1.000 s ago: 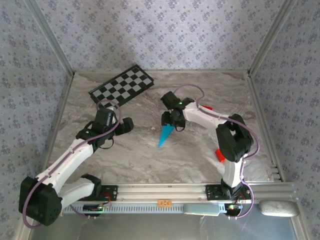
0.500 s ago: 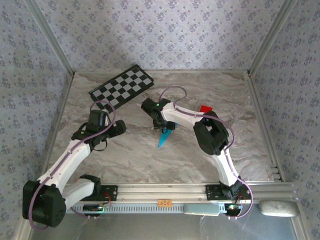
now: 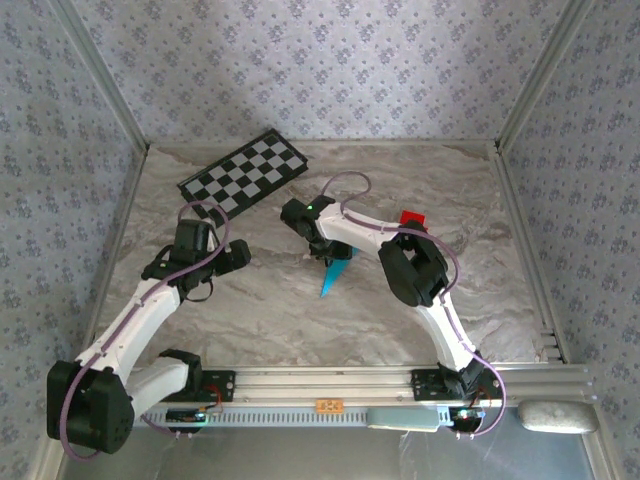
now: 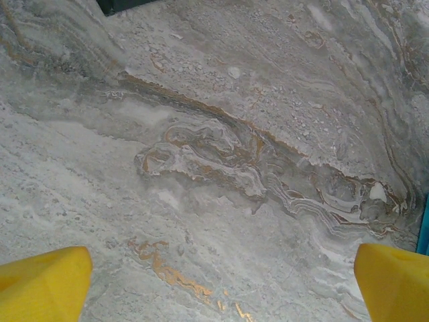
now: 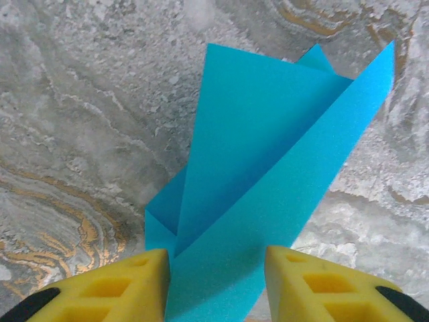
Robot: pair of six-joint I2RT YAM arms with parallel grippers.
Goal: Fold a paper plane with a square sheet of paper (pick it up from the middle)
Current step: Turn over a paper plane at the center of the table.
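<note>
Left hand [image 4: 218, 278] wide over marble table [image 4: 201, 100]. Right hand [image 5: 218, 268] straddles paper plane [image 5: 268, 147]; grip unclear.

The left arm [image 3: 135, 315] and right arm [image 3: 452, 335] are white with black joints — a lilac cable [image 3: 345, 178] loops over each. The right tool [image 5: 214, 268] ends in blocky yellow fingertips [image 5: 107, 288] with moulded hollows.

Paper plane [image 3: 333, 277]: slim bright-cyan dart, folded, nr centre of marbled table [image 3: 300, 320].
From above, the sharp nose is seen pointed twd the near edge & slightly left, w/ the wider tail twd the far side. Close up in the right wrist view, long narrow flaps are seen overlapped, w/ crisp straight creases, one laid diagonally over the other. Whether it's lying fully flat can't be told.
</note>
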